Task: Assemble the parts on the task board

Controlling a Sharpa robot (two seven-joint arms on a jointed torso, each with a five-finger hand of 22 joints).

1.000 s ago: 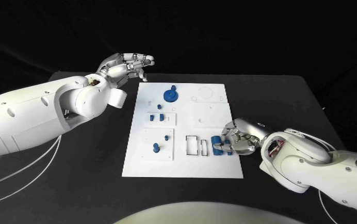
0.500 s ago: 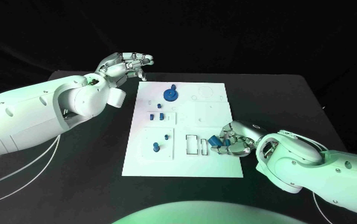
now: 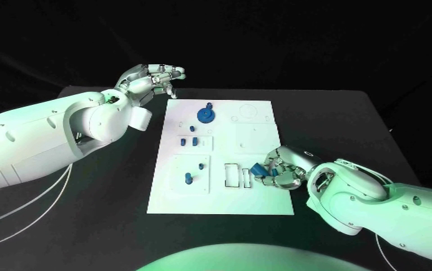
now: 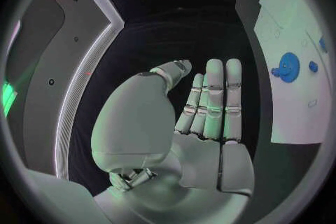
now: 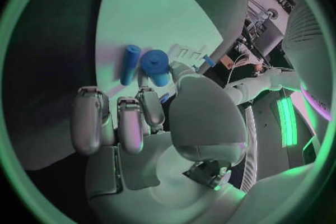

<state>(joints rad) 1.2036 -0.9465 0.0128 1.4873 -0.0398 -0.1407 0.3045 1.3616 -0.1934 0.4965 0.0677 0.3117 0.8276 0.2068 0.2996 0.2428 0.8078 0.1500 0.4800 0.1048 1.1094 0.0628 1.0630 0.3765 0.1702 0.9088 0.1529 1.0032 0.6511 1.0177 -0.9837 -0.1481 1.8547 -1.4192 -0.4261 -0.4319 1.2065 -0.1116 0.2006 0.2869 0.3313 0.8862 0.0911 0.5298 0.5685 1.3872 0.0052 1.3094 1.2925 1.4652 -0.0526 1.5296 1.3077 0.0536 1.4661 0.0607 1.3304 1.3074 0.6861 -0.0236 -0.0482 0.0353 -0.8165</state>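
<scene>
The white task board [image 3: 255, 140] lies mid-table. My right hand [image 3: 281, 171] hovers over its near right part, fingers curled. Its thumb and a finger pinch a thick blue cylinder [image 3: 258, 170], also seen end-on as the blue cylinder [image 5: 155, 66] beside the thumb in the right wrist view. A slim blue peg [image 5: 129, 64] lies flat on the board [image 5: 161, 11] just beside it. My left hand [image 3: 153, 78] hangs above the table beyond the board's far left corner, holding nothing; its fingers [image 4: 213, 98] are stretched out straight.
A blue round disc with a knob [image 3: 207, 115] sits at the board's far part, also the disc [image 4: 288, 66]. Small blue pegs [image 3: 189, 140] stand mid-left and others [image 3: 189, 178] near left. Two rectangular slots [image 3: 238, 177] lie left of my right hand.
My right hand has barely moved and has closed its fingers slightly more round the blue cylinder. The left hand has stayed where it was.
</scene>
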